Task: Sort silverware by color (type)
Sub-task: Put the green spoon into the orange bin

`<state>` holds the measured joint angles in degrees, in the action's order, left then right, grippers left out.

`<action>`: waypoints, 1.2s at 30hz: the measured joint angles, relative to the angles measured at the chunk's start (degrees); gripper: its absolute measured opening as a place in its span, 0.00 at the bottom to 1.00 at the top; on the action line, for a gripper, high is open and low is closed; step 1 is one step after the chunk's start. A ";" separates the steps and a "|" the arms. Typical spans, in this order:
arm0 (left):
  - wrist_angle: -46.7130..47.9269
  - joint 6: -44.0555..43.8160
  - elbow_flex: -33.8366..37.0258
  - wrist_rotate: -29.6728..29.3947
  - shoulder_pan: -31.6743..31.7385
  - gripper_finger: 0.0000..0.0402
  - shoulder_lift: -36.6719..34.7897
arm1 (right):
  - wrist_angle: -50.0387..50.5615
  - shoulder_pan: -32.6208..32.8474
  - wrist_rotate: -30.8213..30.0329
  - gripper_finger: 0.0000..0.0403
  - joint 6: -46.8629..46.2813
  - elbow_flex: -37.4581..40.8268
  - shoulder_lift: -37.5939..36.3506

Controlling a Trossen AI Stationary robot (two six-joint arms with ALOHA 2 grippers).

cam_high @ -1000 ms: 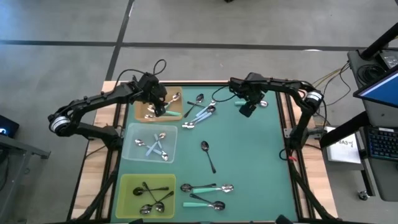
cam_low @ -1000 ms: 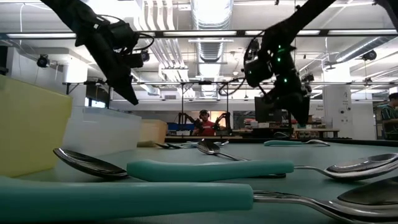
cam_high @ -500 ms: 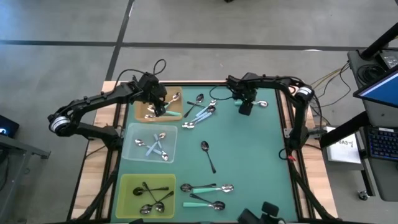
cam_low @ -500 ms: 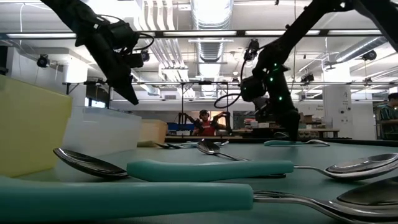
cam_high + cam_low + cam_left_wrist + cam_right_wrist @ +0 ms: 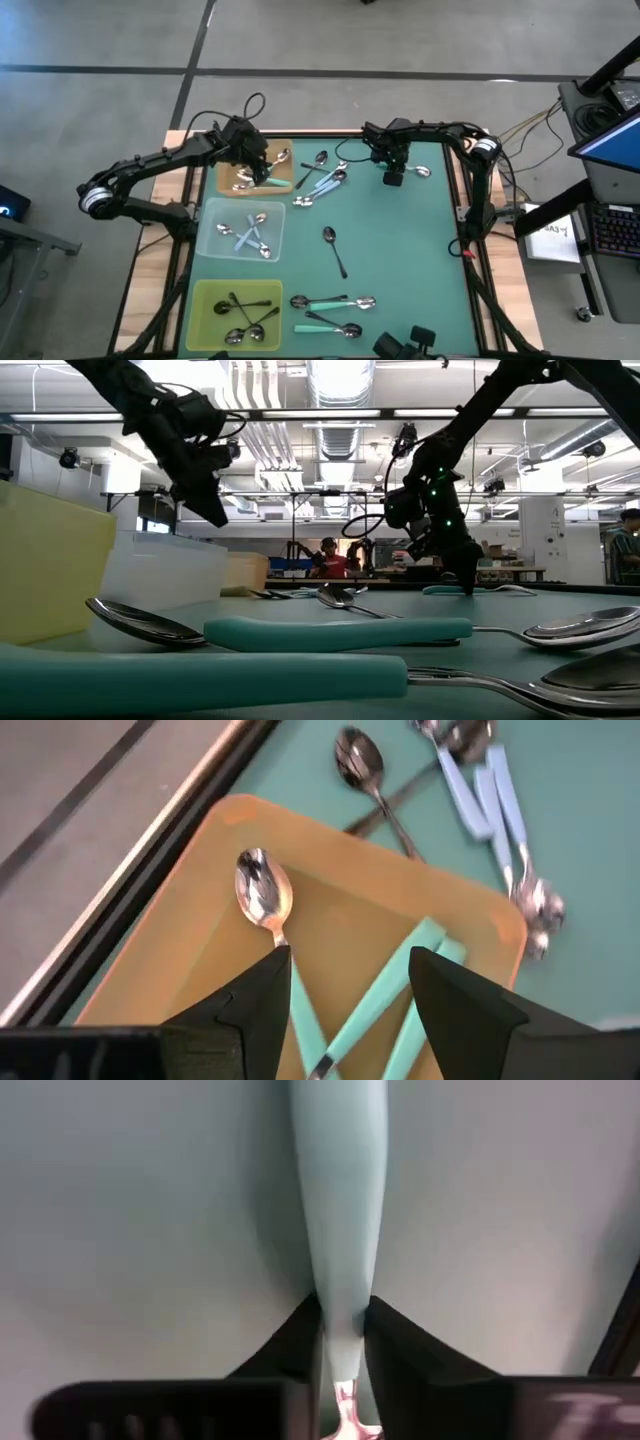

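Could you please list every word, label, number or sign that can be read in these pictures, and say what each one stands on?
None can be read for certain.
White paper sheet beside the table's right edge: dark printed marks, too small to read.
Blue-lit monitor screen at far right: content too blurred.
Small dark display at far left: a bright mark, illegible.
Shallow orange tray and mint-handled metal spoons: no lettering visible.

No legible text anywhere.
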<state>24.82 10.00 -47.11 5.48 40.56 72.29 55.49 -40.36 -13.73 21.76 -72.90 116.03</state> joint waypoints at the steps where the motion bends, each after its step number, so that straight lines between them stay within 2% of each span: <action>1: -0.97 -1.25 0.00 0.00 0.00 0.46 0.00 | 0.06 0.02 -0.22 0.10 -0.17 0.00 0.22; 5: -7.51 -5.75 0.00 0.03 0.00 0.46 0.00 | 0.33 -0.02 -0.13 0.09 -2.69 -0.33 -0.11; 11: -16.16 -11.75 0.00 0.12 0.00 0.46 0.00 | 1.58 0.09 0.50 0.09 -7.25 -3.73 -5.70; 14: -20.06 -14.46 0.00 2.21 0.00 0.46 0.00 | -5.67 0.71 1.54 0.09 -9.63 -6.12 -9.10; 20: -32.28 -15.34 0.00 13.80 -0.36 0.45 0.00 | -20.33 2.53 3.69 0.09 -14.99 -7.91 -15.76; 25: -39.35 -15.33 0.00 13.99 -0.37 0.42 0.00 | -35.10 6.60 4.23 0.09 -16.98 -9.10 -19.43; 31: -43.48 -15.04 0.00 12.91 -0.37 0.40 0.02 | -50.40 12.08 3.90 0.09 -9.80 -9.00 -19.63; 36: -46.43 -15.09 0.00 8.58 -0.37 0.40 0.02 | -54.96 14.65 3.88 0.09 -9.00 -9.03 -19.15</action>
<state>-21.61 -5.09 -47.11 14.06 40.18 72.31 0.53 -25.71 -9.85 12.76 -81.93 96.88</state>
